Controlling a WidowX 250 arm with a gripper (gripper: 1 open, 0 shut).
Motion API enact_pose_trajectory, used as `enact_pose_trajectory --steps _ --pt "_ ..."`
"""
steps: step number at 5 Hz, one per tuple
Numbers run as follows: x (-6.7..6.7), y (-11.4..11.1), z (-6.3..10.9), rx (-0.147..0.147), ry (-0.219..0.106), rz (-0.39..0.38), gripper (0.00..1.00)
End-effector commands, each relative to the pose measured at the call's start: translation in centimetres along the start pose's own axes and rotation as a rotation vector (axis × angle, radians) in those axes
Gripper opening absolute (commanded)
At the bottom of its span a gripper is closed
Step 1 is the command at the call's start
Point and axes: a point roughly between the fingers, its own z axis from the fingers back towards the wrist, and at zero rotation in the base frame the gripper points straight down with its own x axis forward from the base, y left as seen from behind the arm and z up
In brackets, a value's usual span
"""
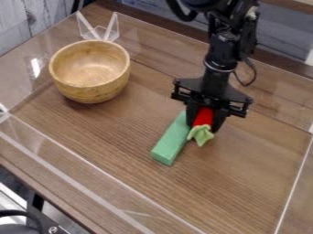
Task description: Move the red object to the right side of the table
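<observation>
The table (98,174) is bounded by low clear walls, with a wooden bowl (90,71) at the left and a green block (175,142) lying near the middle. The gripper (207,117) points straight down, its fingers clamped on the red object (204,119) — held just beside the block's upper end, leafy stem hanging low. A clean carry is best achieved by lifting first, so the block is not dragged, then travelling right — well short of the wall.
</observation>
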Motion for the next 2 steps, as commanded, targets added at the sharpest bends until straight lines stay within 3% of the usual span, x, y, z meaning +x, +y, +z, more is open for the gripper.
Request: enact_pose_trajectory --steps 1,2 --pt "0.5 0.3 2.7 -0.038 -0.069 0.017 0.0" --pt "0.3 -0.4 5.0 -0.058 -0.113 0.013 0.0"
